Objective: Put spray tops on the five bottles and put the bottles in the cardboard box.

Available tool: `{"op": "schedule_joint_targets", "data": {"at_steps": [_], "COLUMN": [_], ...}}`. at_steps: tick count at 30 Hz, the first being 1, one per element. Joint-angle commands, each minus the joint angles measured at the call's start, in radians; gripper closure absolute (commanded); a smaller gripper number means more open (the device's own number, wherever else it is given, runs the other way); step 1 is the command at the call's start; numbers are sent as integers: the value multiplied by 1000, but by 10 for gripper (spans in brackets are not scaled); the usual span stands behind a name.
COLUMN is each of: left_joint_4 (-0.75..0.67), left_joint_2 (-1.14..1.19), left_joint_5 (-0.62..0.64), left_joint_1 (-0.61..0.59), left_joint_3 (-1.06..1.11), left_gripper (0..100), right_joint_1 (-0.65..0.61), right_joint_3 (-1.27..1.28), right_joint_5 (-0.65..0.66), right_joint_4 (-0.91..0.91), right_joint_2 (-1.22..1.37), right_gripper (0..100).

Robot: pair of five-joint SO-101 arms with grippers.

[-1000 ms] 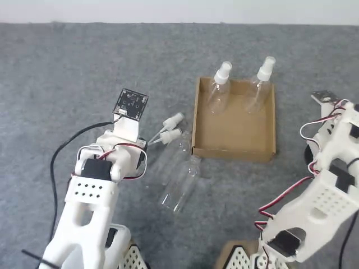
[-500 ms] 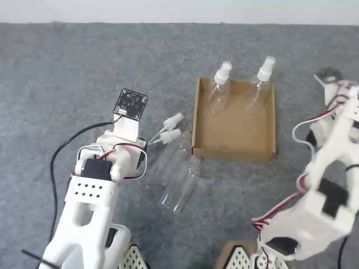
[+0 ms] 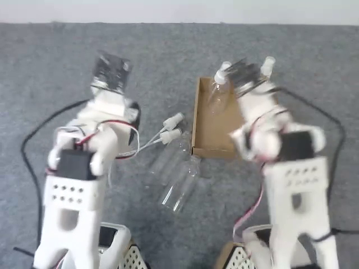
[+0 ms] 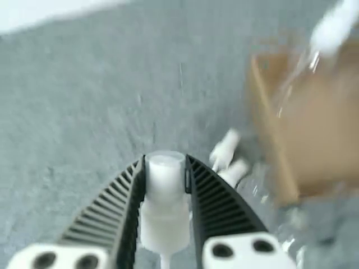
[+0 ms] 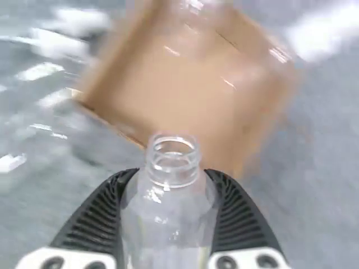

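Left pincer: closed on a white spray top, gripped at both sides, head end past the tips. You hold it above the table, at 9 o'clock from the box.
Right pincer: clamped round the shoulder of an uncapped bottle, mouth open and pointing away from the wrist, the box just beyond it.
Cardboard box: open-topped, mid-table; in the high view your right arm covers its 3 o'clock half.
Boxed: 2 capped bottles at the 12 o'clock end.
Tops on table: 2 spray tops just beside the box's 9 o'clock wall.
Bottles on table: 2 clear bottles lying at 7 o'clock from the box, near it; 1 shows a bare neck.
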Motion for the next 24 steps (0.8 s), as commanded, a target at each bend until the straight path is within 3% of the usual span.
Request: {"op": "schedule_joint_targets", "data": {"at_steps": [1,7,13,20,24], "left_joint_4": [58,52,-34,-63,-155], "left_joint_2": [-37,-37,-38,-37,-38], "left_joint_5": [75,158,252,347,414], "left_joint_1": [-5,-5,-5,-6,-6], "left_joint_3": [-219,-371,-404,-378,-297], "left_gripper": [989,989,989,990,990], "right_joint_1": [-208,-389,-493,-550,-601], "right_joint_3": [68,264,453,531,582], "right_joint_5": [-110,-181,-183,-175,-176], "right_joint_4": [-102,-349,-558,-598,-621], "right_joint_2": [-97,-142,-205,-251,-266], "right_gripper": [992,992,992,990,991]}}
